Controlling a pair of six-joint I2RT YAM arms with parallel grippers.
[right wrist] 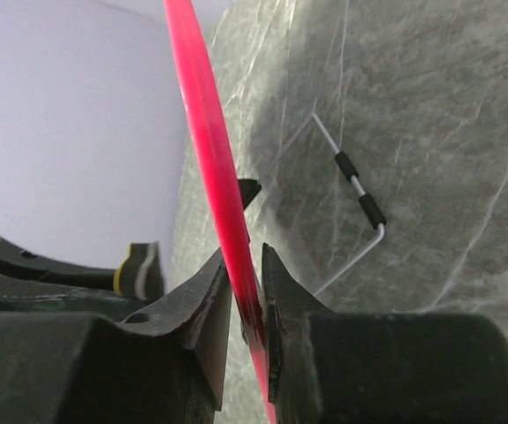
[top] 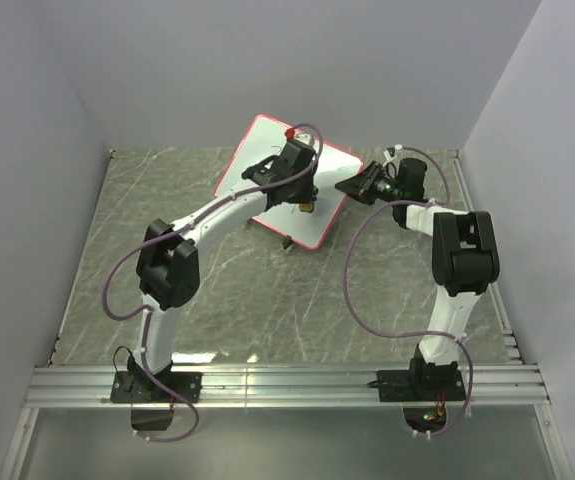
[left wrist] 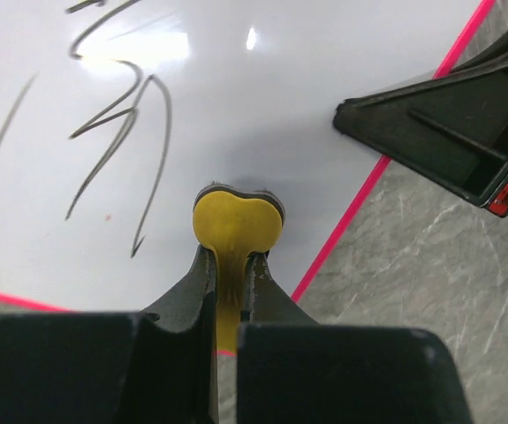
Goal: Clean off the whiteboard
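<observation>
Left gripper (left wrist: 234, 265), pinched tight on a small yellow rubbery eraser (left wrist: 236, 221), apparently presses it to the scribbled, red-framed white rectangular whiteboard (top: 257, 145) at upper centre; right gripper (right wrist: 246, 269) clamps the board's right edge, jaws narrow.

Scribbled whiteboard (top: 329, 198) sits tilted at the far middle of the grey marbled table (top: 167, 300).
The rectangular white board has a thin red-pink frame with rounded corners. It is turned diamond-wise, one corner toward the back wall and the opposite corner toward the arms. Dark looping scribbles (left wrist: 103, 124) mark part of its glossy face, while the stretch beside the right-hand frame is bare white. That frame edge (right wrist: 202, 132) is pinched between the fingers of the right gripper (right wrist: 245, 265).
</observation>
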